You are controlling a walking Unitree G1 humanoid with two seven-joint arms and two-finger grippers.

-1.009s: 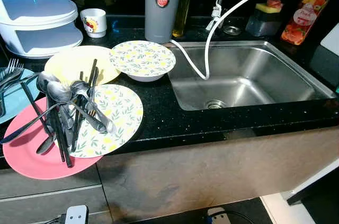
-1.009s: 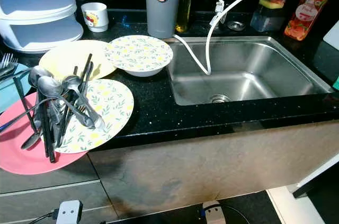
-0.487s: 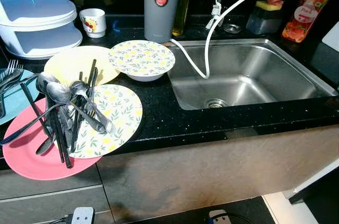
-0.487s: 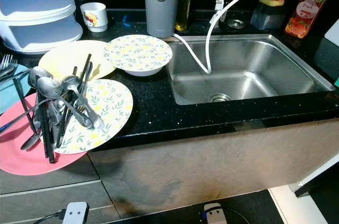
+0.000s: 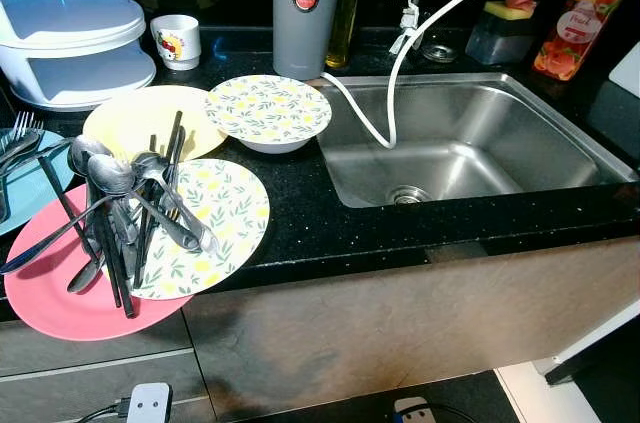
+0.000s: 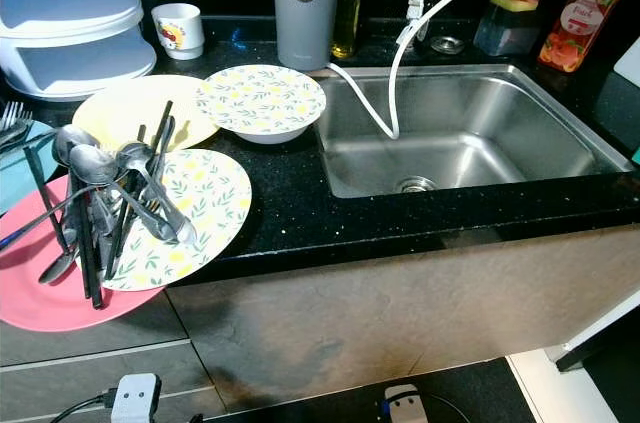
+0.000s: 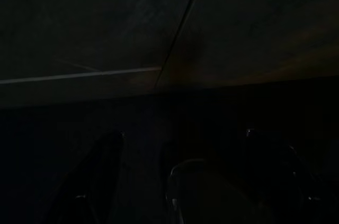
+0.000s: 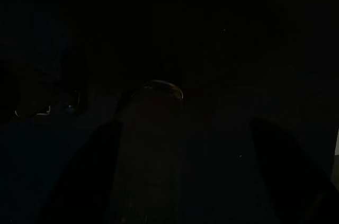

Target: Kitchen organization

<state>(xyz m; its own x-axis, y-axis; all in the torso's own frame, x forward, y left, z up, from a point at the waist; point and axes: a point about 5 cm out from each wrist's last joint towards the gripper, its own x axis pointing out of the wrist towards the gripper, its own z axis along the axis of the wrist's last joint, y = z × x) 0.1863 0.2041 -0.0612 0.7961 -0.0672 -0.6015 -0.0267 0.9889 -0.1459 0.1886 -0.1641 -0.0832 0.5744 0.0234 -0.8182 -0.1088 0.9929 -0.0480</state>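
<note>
Both grippers hang in dark wrist views; I cannot tell their opening. Spoons and chopsticks lie heaped across the floral plate and pink plate; the floral bowl sits beside the steel sink.

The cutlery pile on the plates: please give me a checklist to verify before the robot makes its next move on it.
1. Cutlery pile within view on the counter: ok.
2. Pile lying orderly: not ok; spoons and chopsticks cross, tangled.
3. Pink plate fully on the black counter: not ok; its edge overhangs the front.
4. Floral plate flat: cannot tell; it overlaps the pink plate.
5. Sink free to receive items: ok, apart from the white hose.
6. Grippers' finger state: cannot tell; wrist views too dark.
</note>
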